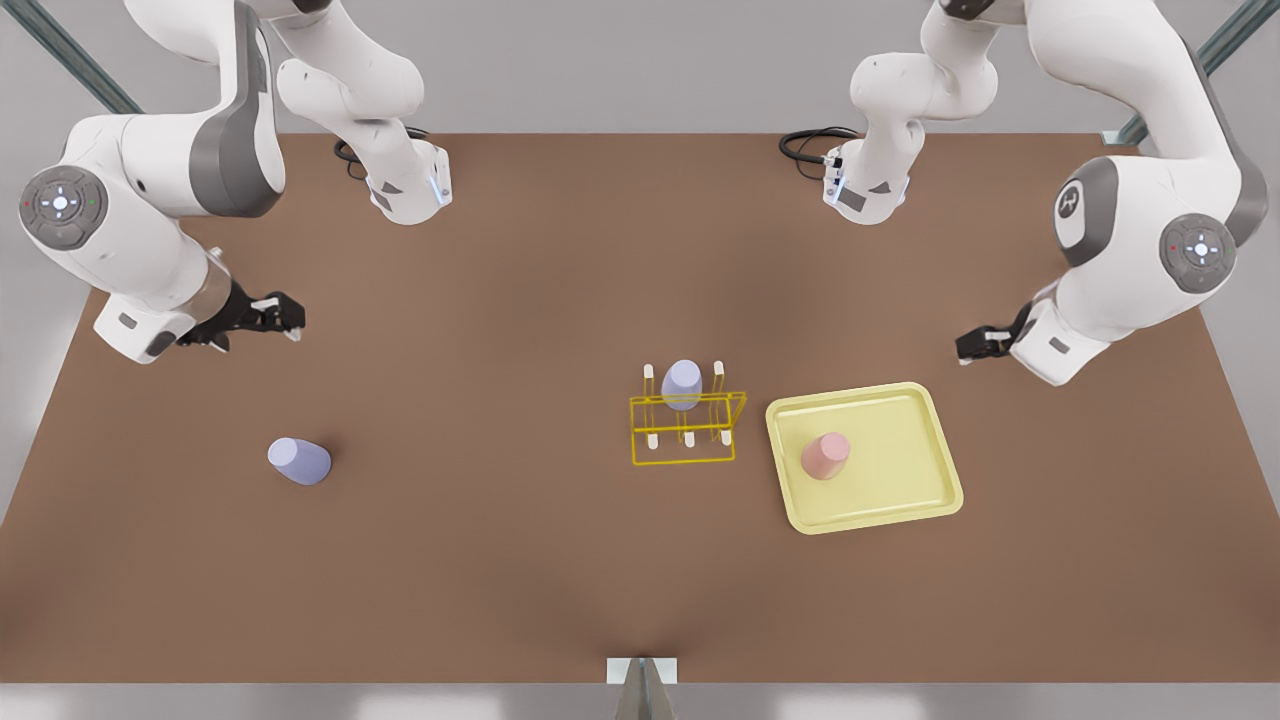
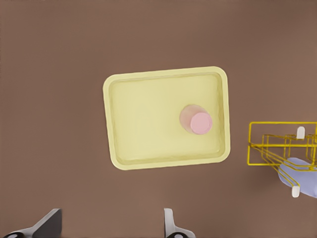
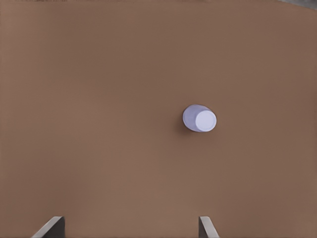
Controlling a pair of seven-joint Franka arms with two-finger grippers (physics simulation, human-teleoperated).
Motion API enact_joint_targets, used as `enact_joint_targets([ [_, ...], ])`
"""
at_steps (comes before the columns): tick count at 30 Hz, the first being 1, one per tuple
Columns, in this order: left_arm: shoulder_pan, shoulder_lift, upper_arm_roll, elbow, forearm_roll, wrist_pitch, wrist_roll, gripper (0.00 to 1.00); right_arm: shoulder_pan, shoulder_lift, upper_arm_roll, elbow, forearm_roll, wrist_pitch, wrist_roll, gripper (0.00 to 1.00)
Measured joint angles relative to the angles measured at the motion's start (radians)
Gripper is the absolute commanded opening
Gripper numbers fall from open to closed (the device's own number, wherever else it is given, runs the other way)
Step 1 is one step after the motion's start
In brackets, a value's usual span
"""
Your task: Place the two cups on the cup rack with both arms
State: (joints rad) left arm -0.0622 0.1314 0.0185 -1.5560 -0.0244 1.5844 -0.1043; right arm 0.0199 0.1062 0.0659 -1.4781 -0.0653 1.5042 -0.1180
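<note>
Left gripper open wide, hovering above the tray with the pink cup. Right gripper spread too, over the lavender cup on the tabletop. Cup rack between, already holding a look-alike lavender cup.

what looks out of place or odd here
Nothing is spilled or damaged. The pink cup stands on the yellow tray and one lavender cup stands alone on the table, both off the cup rack.

A brown table stands on pale grey floor.
</note>
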Motion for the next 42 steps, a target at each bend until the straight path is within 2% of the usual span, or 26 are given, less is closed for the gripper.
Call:
enact_joint_targets([
  [3, -0.002, 0.013, 0.000, 0.001, -0.003, 0.022, -0.011, 1.00, -0.002, -0.001, 0.000, -0.005, 0.001, 0.017, -0.009, 1.00],
  [6, 0.006, 0.120, -0.060, 0.003, -0.002, 0.049, -0.022, 1.00, -0.005, 0.009, 0.000, -0.008, -0.001, 0.029, -0.017, 1.00],
  [11, -0.083, 0.317, -0.096, -0.008, -0.001, 0.200, -0.038, 1.00, -0.057, 0.225, -0.003, 0.019, -0.017, 0.125, -0.028, 1.00],
  [16, -0.119, 0.363, -0.095, -0.123, 0.001, 0.419, -0.056, 1.00, -0.152, 0.375, -0.003, 0.053, -0.013, 0.261, -0.033, 1.00],
  [22, -0.131, 0.440, -0.091, -0.144, 0.001, 0.540, -0.073, 1.00, -0.173, 0.478, -0.003, 0.052, -0.004, 0.399, -0.038, 1.00],
  [34, -0.128, 0.517, -0.082, -0.145, 0.001, 0.613, -0.093, 1.00, -0.211, 0.457, -0.003, -0.159, -0.002, 0.604, -0.048, 1.00],
  [35, -0.129, 0.519, -0.081, -0.146, 0.002, 0.615, -0.095, 0.95, -0.213, 0.456, -0.003, -0.174, -0.002, 0.616, -0.049, 1.00],
  [42, -0.133, 0.530, -0.074, -0.142, 0.003, 0.623, -0.101, 0.95, -0.236, 0.469, -0.003, -0.240, -0.005, 0.687, -0.053, 1.00],
])
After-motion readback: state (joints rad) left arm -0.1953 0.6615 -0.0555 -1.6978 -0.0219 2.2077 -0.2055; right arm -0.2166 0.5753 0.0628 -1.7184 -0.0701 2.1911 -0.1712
